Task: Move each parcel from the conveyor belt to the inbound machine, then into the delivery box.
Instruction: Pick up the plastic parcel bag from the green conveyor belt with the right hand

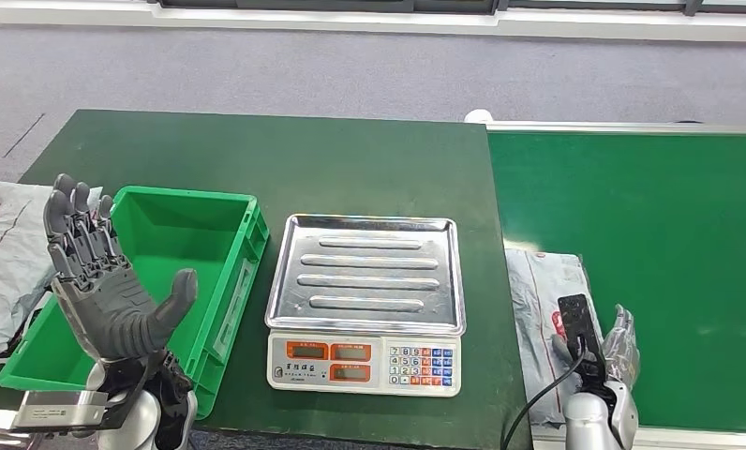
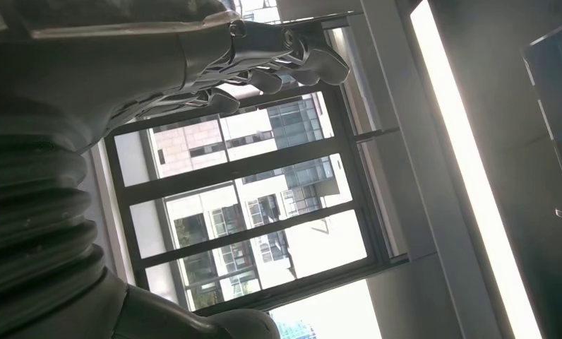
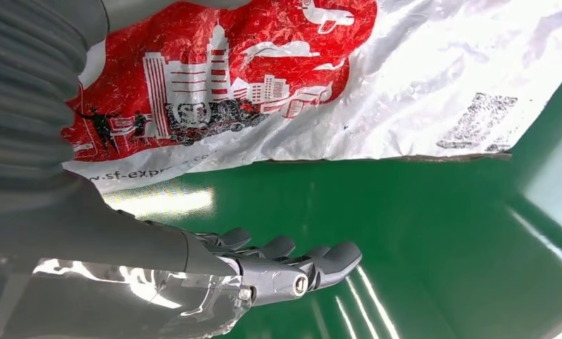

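right hand (image 1: pixel 620 349) hovers open just beside the parcel (image 1: pixel 541 309), which lies flat at the conveyor belt (image 1: pixel 650 234) edge next to the tabletop (image 1: pixel 285 159). left hand (image 1: pixel 97 277) is raised, open, over the green delivery box (image 1: pixel 224 272). judgement: slide fingers under the crinkly bag's edge, pinch firmly, then lift to the scale (image 1: pixel 365 277).

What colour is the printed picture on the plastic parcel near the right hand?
Red with white drawings, clearest in the right wrist view.
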Robot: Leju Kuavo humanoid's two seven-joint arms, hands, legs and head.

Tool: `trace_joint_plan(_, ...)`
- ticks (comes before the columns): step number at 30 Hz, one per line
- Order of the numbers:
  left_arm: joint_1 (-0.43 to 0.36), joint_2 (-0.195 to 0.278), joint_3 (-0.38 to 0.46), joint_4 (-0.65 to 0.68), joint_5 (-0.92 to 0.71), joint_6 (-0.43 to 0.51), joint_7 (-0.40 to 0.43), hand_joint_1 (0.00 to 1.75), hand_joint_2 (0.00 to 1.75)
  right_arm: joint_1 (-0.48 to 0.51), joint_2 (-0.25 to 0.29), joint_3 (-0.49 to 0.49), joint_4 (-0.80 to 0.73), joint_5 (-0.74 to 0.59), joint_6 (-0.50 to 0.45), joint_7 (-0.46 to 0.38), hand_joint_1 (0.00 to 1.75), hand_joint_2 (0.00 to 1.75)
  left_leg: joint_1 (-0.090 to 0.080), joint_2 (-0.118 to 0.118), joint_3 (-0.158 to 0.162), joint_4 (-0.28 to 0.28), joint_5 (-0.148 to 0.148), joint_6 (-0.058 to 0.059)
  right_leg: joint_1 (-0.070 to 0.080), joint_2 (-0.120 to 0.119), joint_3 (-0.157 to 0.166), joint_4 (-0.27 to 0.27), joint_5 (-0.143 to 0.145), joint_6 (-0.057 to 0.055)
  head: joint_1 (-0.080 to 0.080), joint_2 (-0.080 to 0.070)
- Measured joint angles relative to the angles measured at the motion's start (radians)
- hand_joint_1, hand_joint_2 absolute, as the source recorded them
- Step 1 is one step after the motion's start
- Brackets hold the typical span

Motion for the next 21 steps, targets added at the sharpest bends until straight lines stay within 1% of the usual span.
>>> trace_joint_plan(6, 0.0, 0.0, 0.0, 0.0, 0.0, 0.001, 0.0, 0.0, 1.75, -0.001, -0.004, 0.0, 0.016, -0.003, 0.021, 0.001, 0.01, 1.75, 0.0, 0.0, 0.0, 0.0, 0.0, 0.0, 0.0, 0.0, 0.0, 0.0, 0.0, 0.0, 0.0, 0.0)
trace_joint_plan(10, -0.001, 0.0, 0.0, 0.002, -0.002, 0.002, 0.0, 0.0, 1.75, -0.005, -0.011, 0.006, 0.034, 0.013, 0.083, 0.028, 1.75, 1.75, 0.0, 0.0, 0.0, 0.0, 0.0, 0.0, 0.0, 0.0, 0.0, 0.0, 0.0, 0.0, 0.0, 0.0)
trace_joint_plan(14, -0.005, 0.001, 0.0, 0.007, -0.006, 0.004, 0.0, 0.0, 1.75, -0.009, -0.022, 0.027, 0.065, 0.039, 0.139, 0.05, 1.75, 1.75, 0.0, 0.0, 0.0, 0.0, 0.0, 0.0, 0.0, 0.0, 0.0, 0.0, 0.0, 0.0, 0.0, 0.0)
trace_joint_plan(21, -0.009, 0.002, 0.0, 0.013, -0.006, 0.004, 0.0, 0.0, 1.75, -0.021, -0.032, 0.045, 0.088, 0.043, 0.149, 0.052, 1.75, 1.75, 0.0, 0.0, 0.0, 0.0, 0.0, 0.0, 0.0, 0.0, 0.001, 0.0, 0.0, 0.0, 0.0, 0.0)
